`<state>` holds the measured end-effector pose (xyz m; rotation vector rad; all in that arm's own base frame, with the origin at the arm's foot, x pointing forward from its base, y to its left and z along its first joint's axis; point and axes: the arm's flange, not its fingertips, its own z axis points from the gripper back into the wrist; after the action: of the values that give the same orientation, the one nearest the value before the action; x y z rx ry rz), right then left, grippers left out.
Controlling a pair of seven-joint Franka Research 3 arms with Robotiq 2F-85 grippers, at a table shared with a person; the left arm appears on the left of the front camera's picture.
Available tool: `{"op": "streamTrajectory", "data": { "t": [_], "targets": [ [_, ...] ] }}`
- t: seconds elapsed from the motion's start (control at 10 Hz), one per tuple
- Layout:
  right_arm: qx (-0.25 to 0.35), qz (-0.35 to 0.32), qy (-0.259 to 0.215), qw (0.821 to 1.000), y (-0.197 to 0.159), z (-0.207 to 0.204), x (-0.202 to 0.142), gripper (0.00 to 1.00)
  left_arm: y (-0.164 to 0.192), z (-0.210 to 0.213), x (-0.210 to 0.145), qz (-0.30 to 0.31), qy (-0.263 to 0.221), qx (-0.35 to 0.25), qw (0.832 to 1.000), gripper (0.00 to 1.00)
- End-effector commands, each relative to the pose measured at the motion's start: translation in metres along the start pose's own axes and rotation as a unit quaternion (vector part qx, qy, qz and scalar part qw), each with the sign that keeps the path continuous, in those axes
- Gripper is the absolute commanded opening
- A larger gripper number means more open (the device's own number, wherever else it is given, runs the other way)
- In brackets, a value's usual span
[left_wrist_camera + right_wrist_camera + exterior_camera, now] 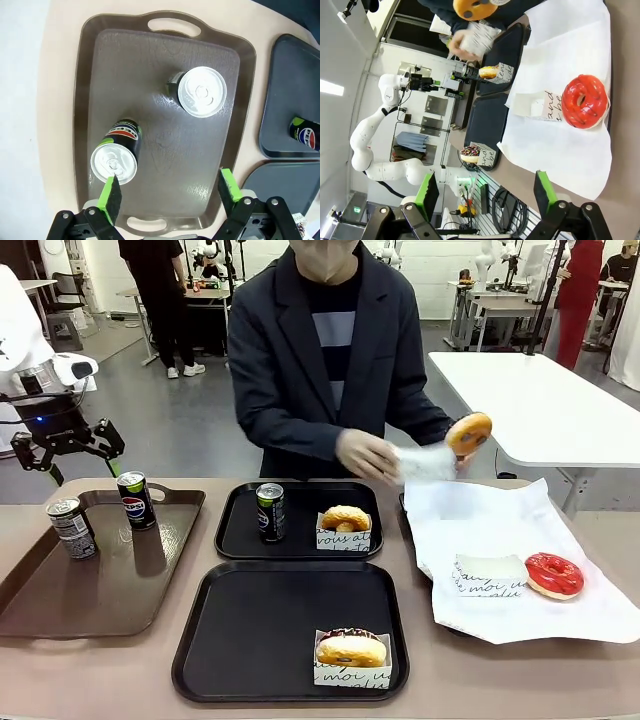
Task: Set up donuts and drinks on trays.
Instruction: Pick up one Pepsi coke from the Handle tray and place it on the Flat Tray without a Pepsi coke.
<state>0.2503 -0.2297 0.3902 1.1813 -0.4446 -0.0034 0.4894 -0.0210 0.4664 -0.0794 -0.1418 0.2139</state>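
Left claw open and empty above the brown tray; a can looks like the next pick.

In the left wrist view my left claw (169, 187) hangs released over the brown tray (80, 100), its pads wide apart. Two drinks stand upright there, their long axes pointing up at the camera. One can (116, 159) is at lower left, just beside the left-hand pad. The other can (202, 91) is above centre, well ahead of the claw. In the front view the lower black tray (250, 640) has a sleeved donut (351, 650) but no drink, so I judge a can belongs there. The left arm is far nearer than the right claw (486, 192), which is also released and empty, facing the white paper (555, 145).
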Motion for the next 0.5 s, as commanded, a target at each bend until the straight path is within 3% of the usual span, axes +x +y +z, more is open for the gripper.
{"op": "streamTrajectory", "data": {
  "t": [0.0, 0.4],
  "targets": [
    [0.008, 0.009, -0.006, 1.000, -0.0012, 0.0002, 0.0015, 1.00, 0.0044, 0.0018, -0.0029, 0.000, 0.000, -0.006, 1.000, 1.00],
    [0.008, 0.009, -0.006, 1.000, -0.0012, 0.0002, 0.0015, 1.00, 0.0008, 0.0007, 0.0001, 0.001, -0.001, 0.000, 1.000, 1.00]
  ]
}}
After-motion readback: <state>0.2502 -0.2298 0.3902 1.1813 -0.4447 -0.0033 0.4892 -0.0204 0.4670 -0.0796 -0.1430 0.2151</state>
